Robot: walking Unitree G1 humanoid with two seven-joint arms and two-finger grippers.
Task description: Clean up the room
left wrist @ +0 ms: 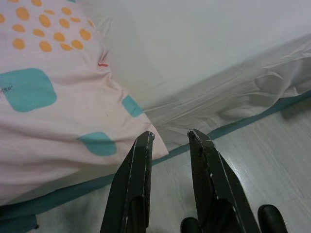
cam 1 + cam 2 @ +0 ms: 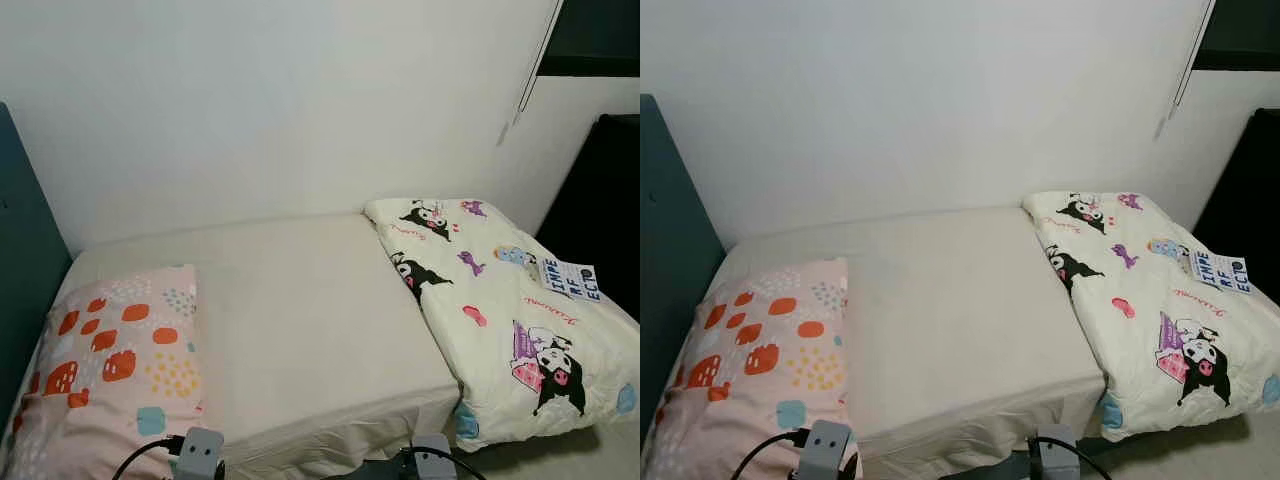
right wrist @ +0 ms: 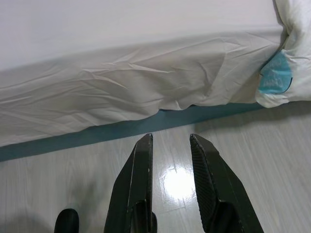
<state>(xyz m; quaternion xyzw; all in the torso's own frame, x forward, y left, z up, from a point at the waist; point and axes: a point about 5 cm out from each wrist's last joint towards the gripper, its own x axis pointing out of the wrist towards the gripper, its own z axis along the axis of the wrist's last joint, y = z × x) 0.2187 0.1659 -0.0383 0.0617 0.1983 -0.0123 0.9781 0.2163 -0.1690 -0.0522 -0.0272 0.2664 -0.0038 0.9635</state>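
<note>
**Q.** What setting is shown?

**A.** A plain white wall (image 2: 260, 100) backs a bed (image 2: 310, 320) with a cream fitted sheet and a teal headboard (image 2: 22, 260) at one end. The bed is the landmark for all that follows.

**Q.** What lies on the bed?

**A.** A pink patterned pillow (image 2: 110, 370) at the headboard end, its corner overhanging the near edge. A folded cartoon-print quilt (image 2: 500, 300) at the opposite end, draped past the bed's near corner. A small printed paper (image 2: 570, 278) rests on the quilt. The middle of the bed is bare sheet.

**Q.** Where are the grippers?

**A.** The left gripper (image 1: 170, 145) hangs over the pale floor (image 3: 252, 160) just before the bed's near edge, beside the pillow corner; fingers apart, holding nothing. The right gripper (image 3: 170, 145) hangs likewise before the wrinkled sheet skirt, nearer the quilt; fingers apart, empty.

**Q.** How far along is the task?

**A.** Judged late: bedding appears arranged. Remaining, perhaps, the paper and the overhanging pillow.
</note>
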